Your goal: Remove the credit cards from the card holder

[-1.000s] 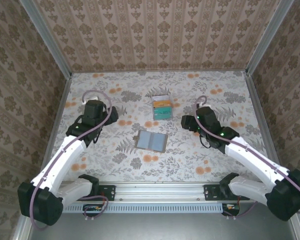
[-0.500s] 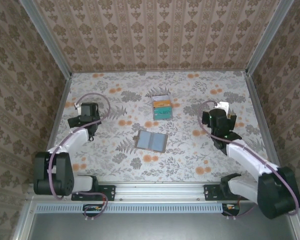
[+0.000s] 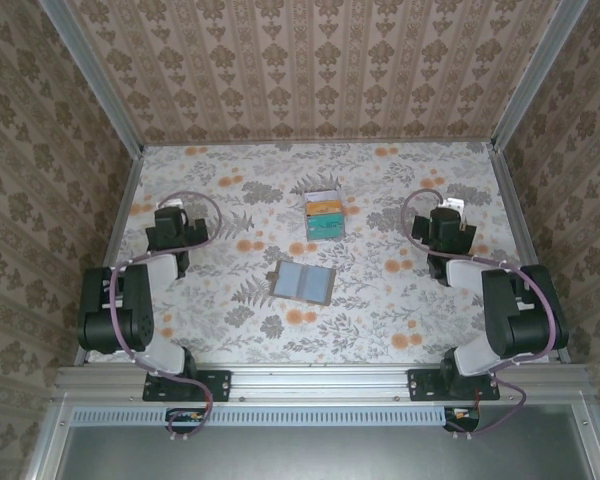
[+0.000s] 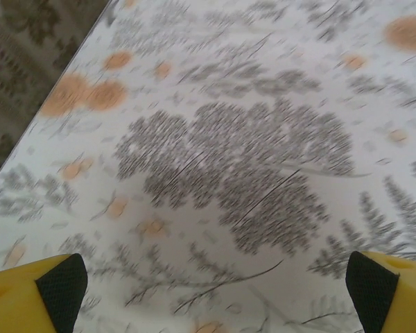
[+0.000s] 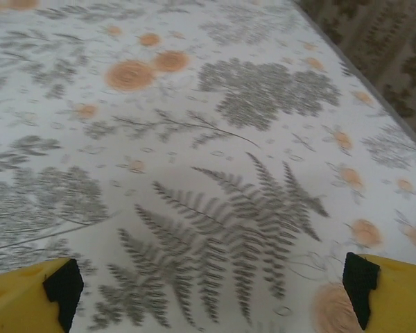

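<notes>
Between the left gripper's [image 4: 215, 284] yellow, black-padded fingers [image 4: 61, 283], spread wide with nothing held, runs the blurred floral table [image 4: 229, 159]. The right gripper [image 5: 211, 290] is just as wide and as empty over a fern print. From above, both arms sit folded close to their own side walls, well apart from the middle of the table.

There the card holder [image 3: 301, 283] lies flat and open, pale blue-grey lining up, with no card colour showing in its slots. Just beyond it stands a small white-rimmed box [image 3: 320, 197] holding teal and orange-tan pieces. These are most likely the credit cards [image 3: 325, 218], though they are too small to be sure.

By that reading the emptying looks done and the step in hand is parking. Doing it well means jaws wide and wrists out at the sides, so nothing brushes holder or box.
</notes>
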Robot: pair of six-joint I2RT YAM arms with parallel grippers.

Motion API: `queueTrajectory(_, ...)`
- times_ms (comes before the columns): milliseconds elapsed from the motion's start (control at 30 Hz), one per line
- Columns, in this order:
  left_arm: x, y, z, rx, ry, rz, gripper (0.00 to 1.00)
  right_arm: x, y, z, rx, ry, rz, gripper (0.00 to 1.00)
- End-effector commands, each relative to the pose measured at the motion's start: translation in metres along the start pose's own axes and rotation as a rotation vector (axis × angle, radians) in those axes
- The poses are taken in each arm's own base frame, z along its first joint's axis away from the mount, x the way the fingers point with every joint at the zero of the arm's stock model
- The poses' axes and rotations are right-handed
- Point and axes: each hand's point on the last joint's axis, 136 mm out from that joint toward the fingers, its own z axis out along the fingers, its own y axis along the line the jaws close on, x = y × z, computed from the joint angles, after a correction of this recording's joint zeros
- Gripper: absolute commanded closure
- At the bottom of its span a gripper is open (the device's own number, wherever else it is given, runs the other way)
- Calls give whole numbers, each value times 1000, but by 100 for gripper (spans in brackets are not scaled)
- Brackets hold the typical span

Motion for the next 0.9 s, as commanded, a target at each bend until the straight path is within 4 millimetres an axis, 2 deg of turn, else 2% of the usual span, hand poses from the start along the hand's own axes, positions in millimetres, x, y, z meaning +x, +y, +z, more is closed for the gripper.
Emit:
queueTrajectory(0, -15, -18, -13, 105, -133, 48, 0, -16, 18, -14, -136, -141, 2, 0)
queueTrajectory(133, -8, -24, -18, 141, -230, 67, 0, -9, 28, -12, -192, -176, -22, 0)
queueTrajectory(867, -6, -32, -18, 164, -210, 90, 0, -6, 27, -11, -189, -149, -21, 0)
